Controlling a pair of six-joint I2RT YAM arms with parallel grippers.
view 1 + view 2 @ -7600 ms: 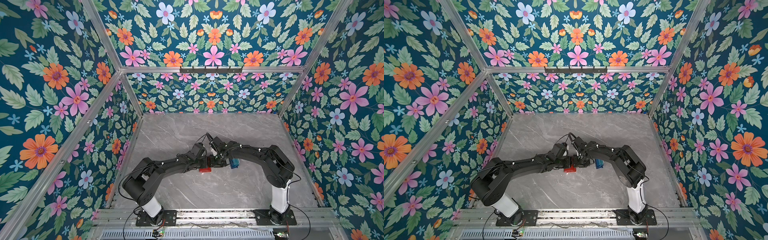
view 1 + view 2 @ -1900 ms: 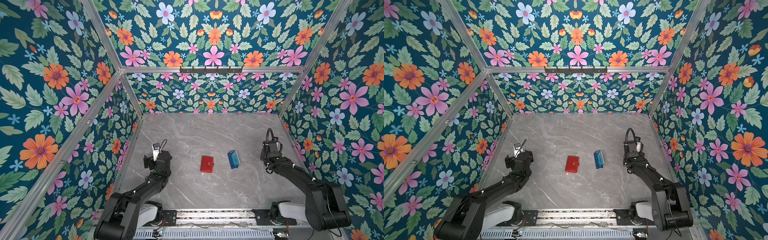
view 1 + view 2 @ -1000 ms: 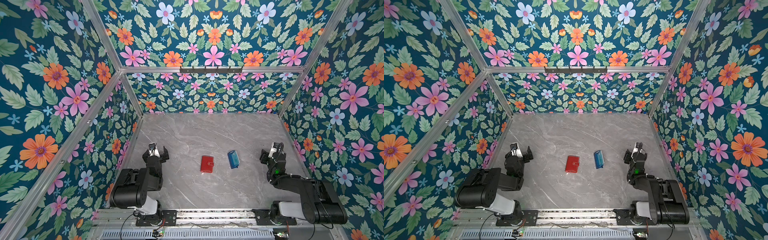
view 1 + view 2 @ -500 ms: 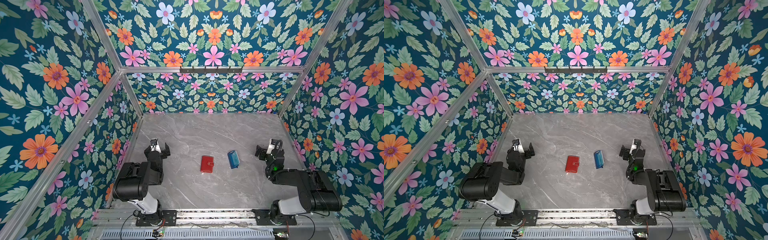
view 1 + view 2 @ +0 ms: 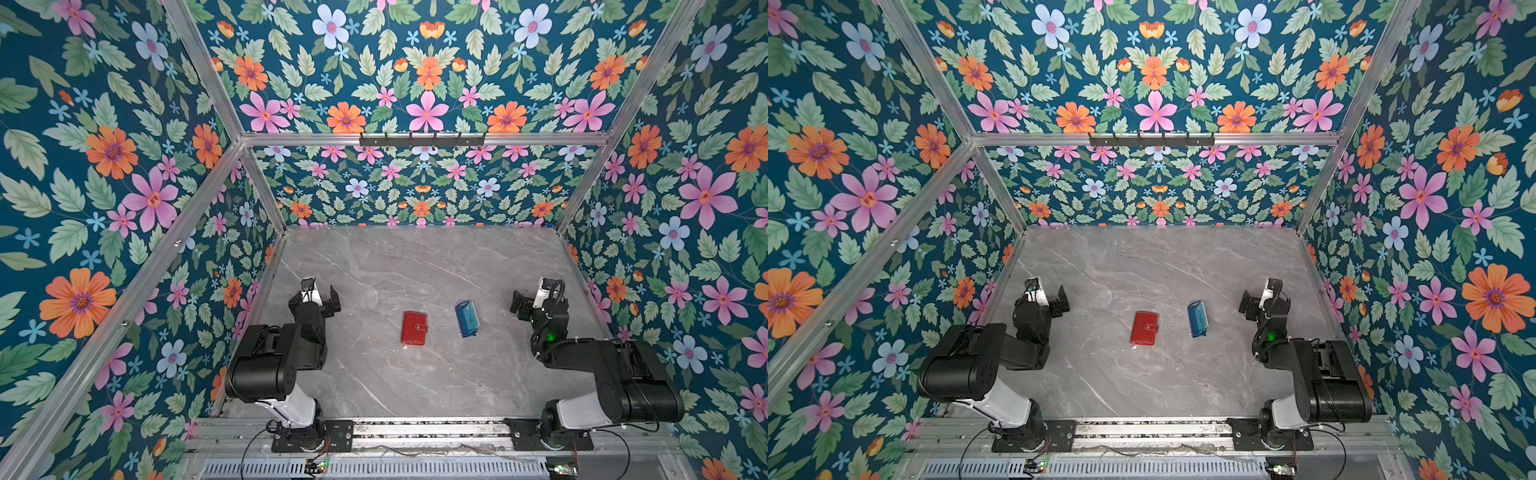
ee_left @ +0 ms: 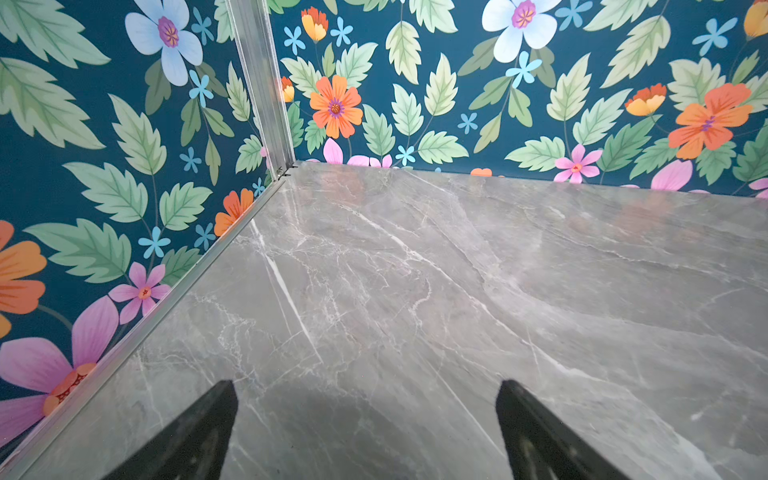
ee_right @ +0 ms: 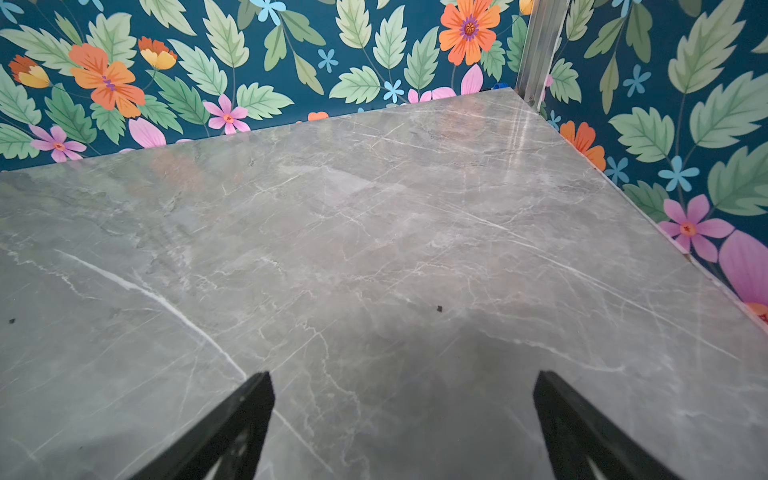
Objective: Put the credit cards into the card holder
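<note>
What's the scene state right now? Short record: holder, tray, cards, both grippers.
card holder: red, closed, flat on the table, mid-scene
blue tray: right of the card holder, apart from it
credit cards: none seen loose; whether any sit inside the card holder or blue tray cannot be told
left gripper: open, empty, far left of the card holder
right gripper: open, empty, right of the blue tray

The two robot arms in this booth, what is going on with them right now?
Nothing is being handled right now. The left gripper and the right gripper both stand open and empty, each near its own side of the table. The red card holder lies closed in the middle, with a small blue tray beside it, not touching. No loose credit cards show in any view.
</note>
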